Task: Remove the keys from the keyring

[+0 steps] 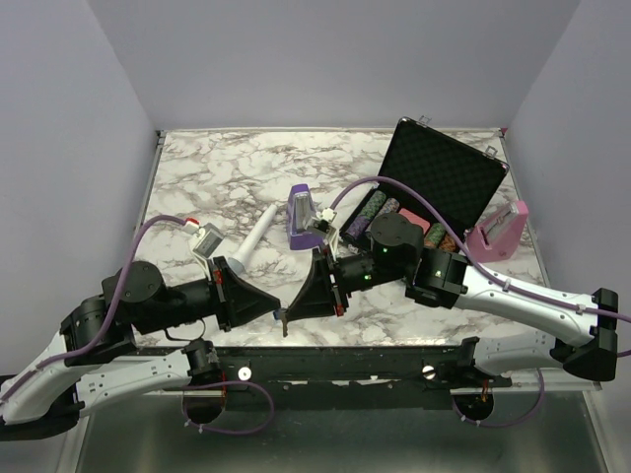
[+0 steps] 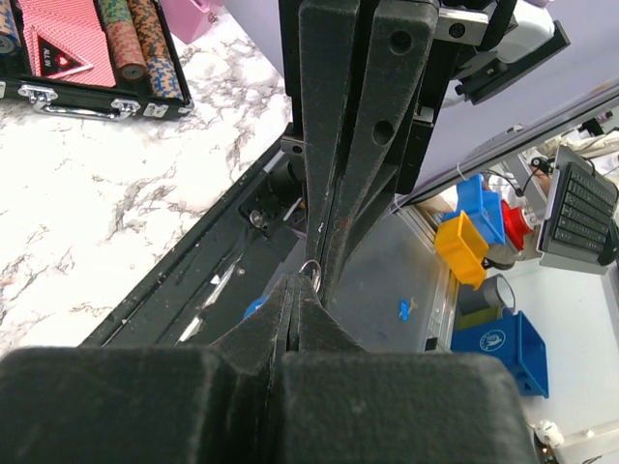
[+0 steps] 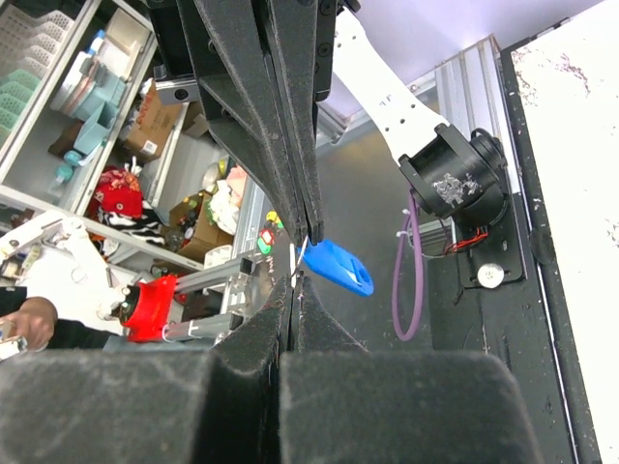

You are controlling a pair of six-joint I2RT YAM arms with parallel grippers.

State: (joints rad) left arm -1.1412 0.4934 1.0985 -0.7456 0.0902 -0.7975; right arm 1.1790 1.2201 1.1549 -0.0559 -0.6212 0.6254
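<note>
My left gripper [image 1: 279,313] and right gripper [image 1: 294,311] meet tip to tip above the table's front edge. Both are shut on a thin silver keyring [image 2: 309,268], which bridges the small gap between them. In the left wrist view my own tips [image 2: 295,282] pinch the ring just below the right gripper's fingers [image 2: 334,193]. In the right wrist view the ring wire [image 3: 309,249] runs from my tips [image 3: 295,288] up to the left gripper's fingers [image 3: 290,145]. A blue tag [image 3: 337,268] hangs from it. I cannot make out the tiny silver key; a small dark piece [image 1: 284,325] dangles below the tips.
A purple metronome [image 1: 300,217] and a white pen-like stick [image 1: 254,239] lie mid-table. An open black case [image 1: 444,172] with poker chips stands at the back right, with a pink object [image 1: 498,232] beside it. The small white device [image 1: 205,236] at the left is the camera on my left gripper.
</note>
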